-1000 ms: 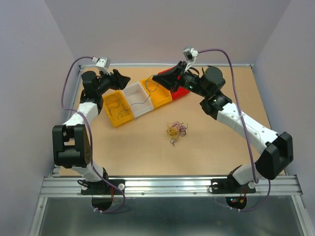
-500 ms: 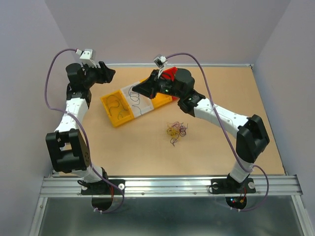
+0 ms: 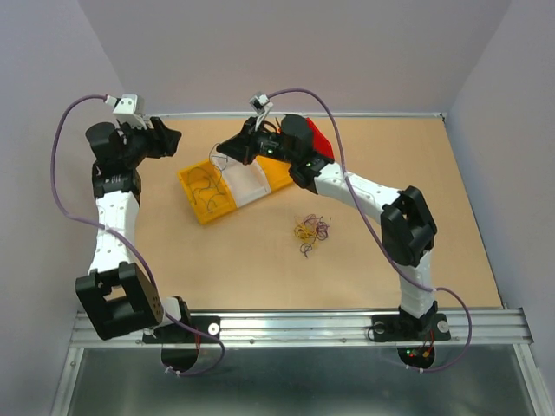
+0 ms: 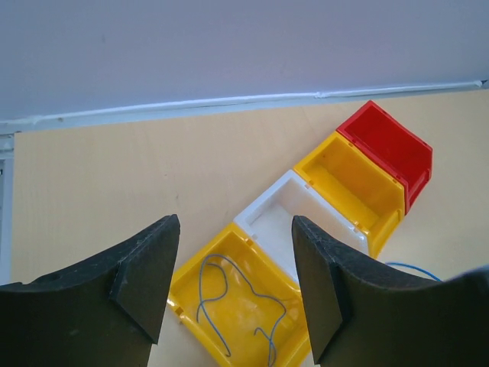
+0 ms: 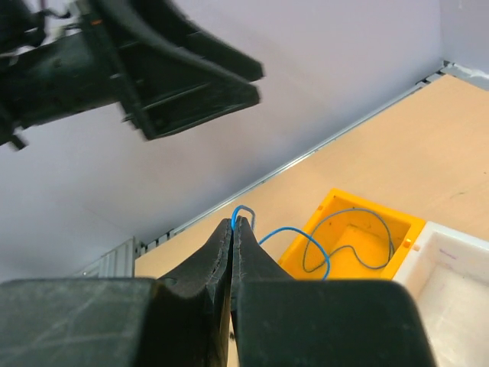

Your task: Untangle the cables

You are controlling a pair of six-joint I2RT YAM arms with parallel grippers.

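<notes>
Shows, from overhead, a small clump of thin curly cables (image 3: 310,230) in yellow, pink and dark strands, loose on the tan wooden tabletop (image 3: 390,260), well apart from both grippers and near a row of bins; single strands too fine to separate at this range

Sets four open plastic bins touching in a slanted row: yellow bin (image 3: 192,204), white bin (image 3: 247,184), orange-yellow bin (image 3: 279,178) and red bin (image 3: 319,139), the last two partly covered by the right arm

Places the right gripper (image 3: 218,154) above the far corner where the yellow and white bins meet, its black fingers (image 5: 206,260) pressed together on a hair-thin blue wire (image 5: 243,210), which loops just past the tips and trails down toward the yellow bin

Leaves unclear whether this strand joins the curled blue wire (image 4: 229,298) lying inside that bin

Places the left gripper (image 3: 173,137) above the table off the far-left side of the yellow bin, black fingers (image 4: 145,275) spread wide with nothing between them; appears in the right wrist view only as a blurred dark shape at the top

Cuts off, in the left wrist view, a further length of blue strand at lower right behind the finger's own dark base
</notes>
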